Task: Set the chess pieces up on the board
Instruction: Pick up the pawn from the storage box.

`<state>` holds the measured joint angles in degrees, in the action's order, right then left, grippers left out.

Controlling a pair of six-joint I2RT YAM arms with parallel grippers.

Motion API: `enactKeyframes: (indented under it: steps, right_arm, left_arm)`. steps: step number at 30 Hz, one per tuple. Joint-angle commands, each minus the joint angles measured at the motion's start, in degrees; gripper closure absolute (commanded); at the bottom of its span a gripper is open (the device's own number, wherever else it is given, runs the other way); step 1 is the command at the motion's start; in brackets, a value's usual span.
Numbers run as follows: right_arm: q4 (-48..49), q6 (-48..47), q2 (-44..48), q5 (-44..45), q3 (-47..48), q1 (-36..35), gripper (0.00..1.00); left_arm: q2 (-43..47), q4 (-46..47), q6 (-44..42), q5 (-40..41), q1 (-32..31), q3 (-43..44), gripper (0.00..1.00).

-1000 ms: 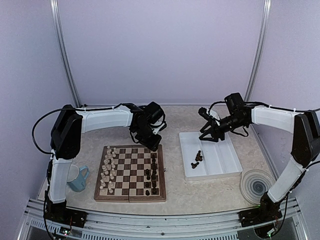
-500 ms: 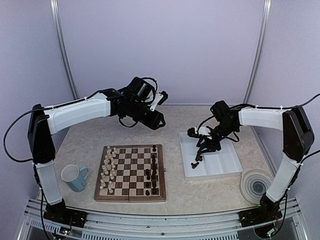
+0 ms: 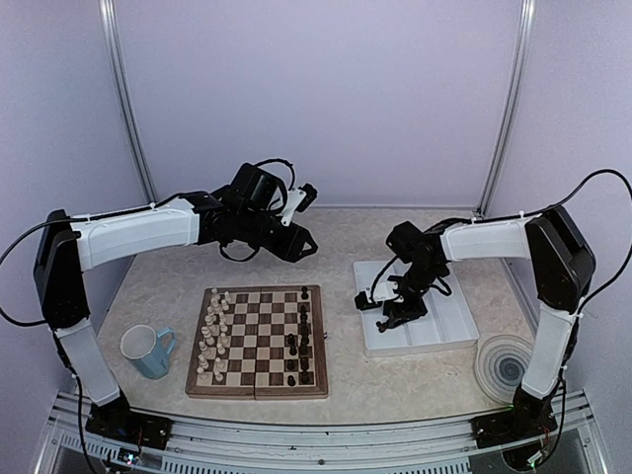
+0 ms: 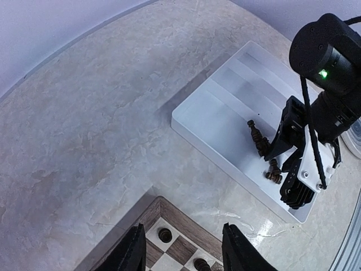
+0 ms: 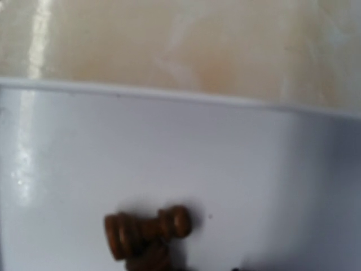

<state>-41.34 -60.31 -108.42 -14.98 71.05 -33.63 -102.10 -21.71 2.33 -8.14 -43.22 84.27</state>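
Note:
The board lies in front of the left arm. Dark chess pieces stand on its right columns, and one stands at the far corner. My left gripper hangs open and empty above the table behind the board, its fingers framing that corner. More dark chess pieces lie loose in the white tray. My right gripper is low in the tray and open, its fingers either side of those pieces. A dark pawn lies on its side close below the right wrist camera.
Cream-white pieces fill the board's left columns. A light blue mug stands left of the board. A round grey ridged disc lies right of the tray. The tray's left rim runs across the right wrist view.
The left gripper has lifted off the board's far edge and now hangs higher behind it. The right gripper has come down and towards the near side from the tray's back end onto the loose dark pieces.

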Motion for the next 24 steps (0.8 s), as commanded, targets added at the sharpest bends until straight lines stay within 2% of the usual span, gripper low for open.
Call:
enactKeyframes:
  steps: [1, 7, 13, 19, 24]
  right_arm:
    - [-2.94, -1.91, -3.15, 3.60, -0.29, -0.94, 0.65]
    - [-2.34, -2.17, -2.63, 1.41, -1.24, -1.20, 0.71]
    - [0.21, -1.96, -0.45, 0.37, -3.36, -1.62, 0.82]
    - [3.85, -1.79, 7.35, -0.11, -5.83, -1.62, 0.89]
    - [6.00, -1.74, 13.46, -1.04, -6.98, -1.69, 0.90]
  left_arm:
    - [0.25, 1.15, -0.61, -0.69, -0.52, 0.74, 0.53]
    - [0.24, 2.46, 0.29, -2.01, -0.14, 0.17, 0.53]
    - [-0.28, 5.54, 3.14, -5.87, 0.94, -0.73, 0.53]
    - [-0.83, 13.36, 13.22, -11.37, 1.38, -2.21, 0.53]
    - [-4.03, 17.26, 21.51, -15.97, 1.34, -2.18, 0.53]
